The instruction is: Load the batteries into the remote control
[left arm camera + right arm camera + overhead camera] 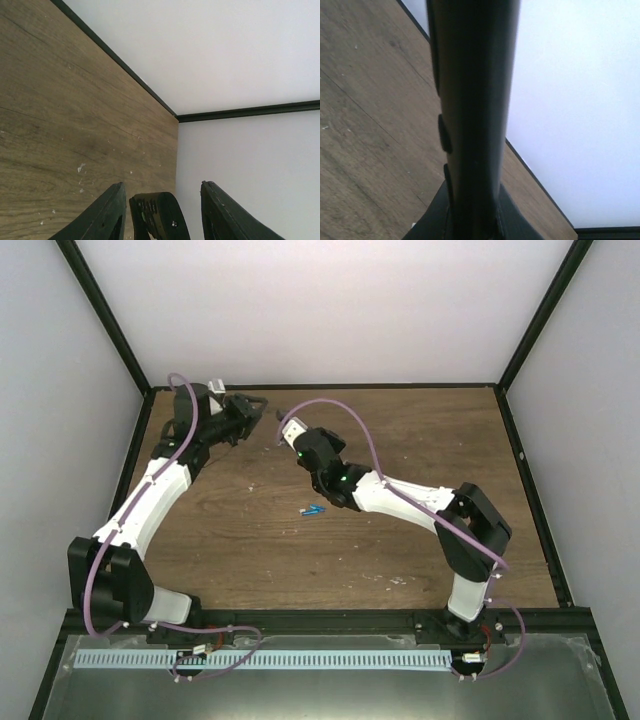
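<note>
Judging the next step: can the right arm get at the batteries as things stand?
Probably not. The batteries lie unobstructed on the table, but the right pincer is shut on a black bar, leaving that arm no free jaws.

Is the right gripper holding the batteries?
No, the batteries lie loose on the table, apart from the right gripper, which clamps a black piece.

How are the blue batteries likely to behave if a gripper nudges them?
The batteries look like tiny cylinders lying on the wooden table, so they probably roll. Being so small, they are likely light and fiddly to pinch.
</note>
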